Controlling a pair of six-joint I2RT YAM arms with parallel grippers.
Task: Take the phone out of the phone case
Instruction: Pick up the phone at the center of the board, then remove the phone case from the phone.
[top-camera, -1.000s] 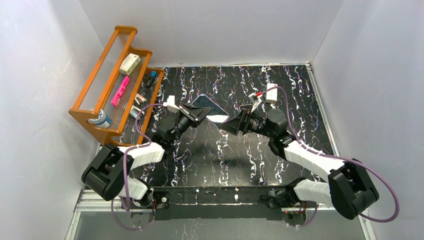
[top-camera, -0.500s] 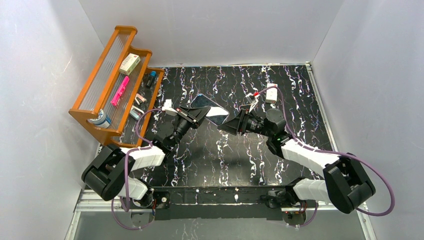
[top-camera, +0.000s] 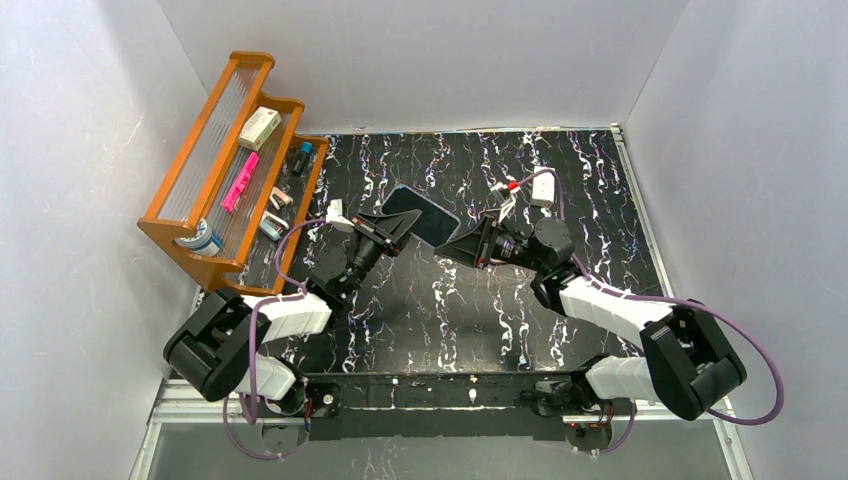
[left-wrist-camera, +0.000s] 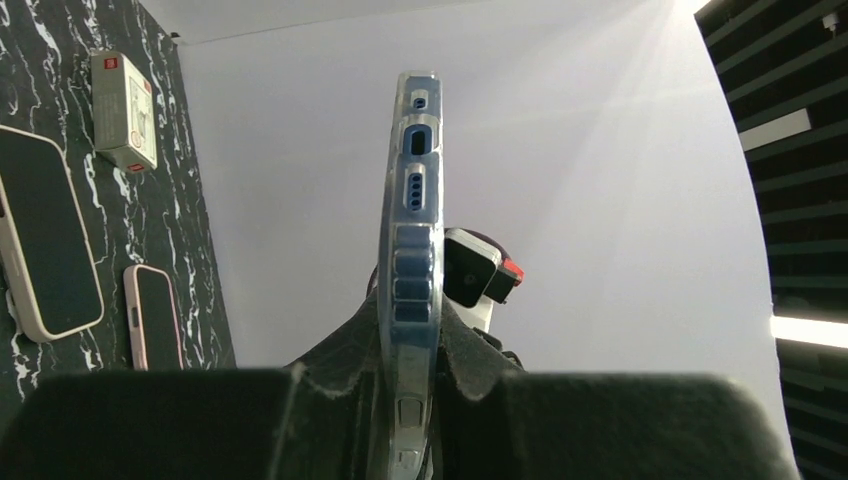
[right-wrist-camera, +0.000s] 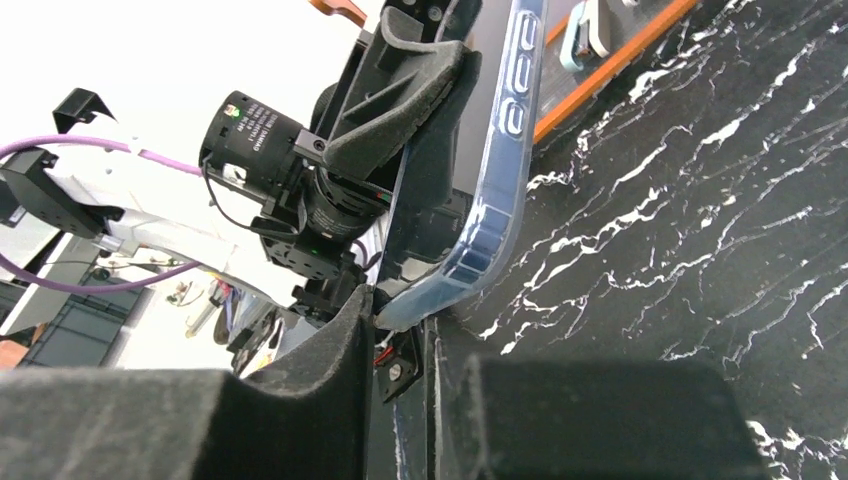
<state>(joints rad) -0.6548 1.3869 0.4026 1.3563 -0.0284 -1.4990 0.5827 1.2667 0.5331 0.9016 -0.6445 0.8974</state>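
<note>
The phone in its clear bluish phone case (top-camera: 421, 214) is held above the table between the two arms. My left gripper (top-camera: 397, 226) is shut on it. In the left wrist view the phone case (left-wrist-camera: 412, 190) stands edge-on, clamped between the black pads of the left gripper (left-wrist-camera: 412, 335). My right gripper (top-camera: 457, 246) has come in from the right. In the right wrist view its jaws have narrowed round the rounded corner of the phone case (right-wrist-camera: 497, 190); the right gripper (right-wrist-camera: 398, 312) pinches that corner at its tips.
A wooden rack (top-camera: 215, 160) with a box, a pink item and small bottles stands at the back left. In the left wrist view, two other phones (left-wrist-camera: 45, 240) (left-wrist-camera: 155, 315) and a small box (left-wrist-camera: 125, 95) lie on the black marbled surface (top-camera: 480, 310).
My right gripper has moved left to the phone's corner and its jaws have closed from wide open onto it. The left gripper has kept its hold, shifting slightly.
</note>
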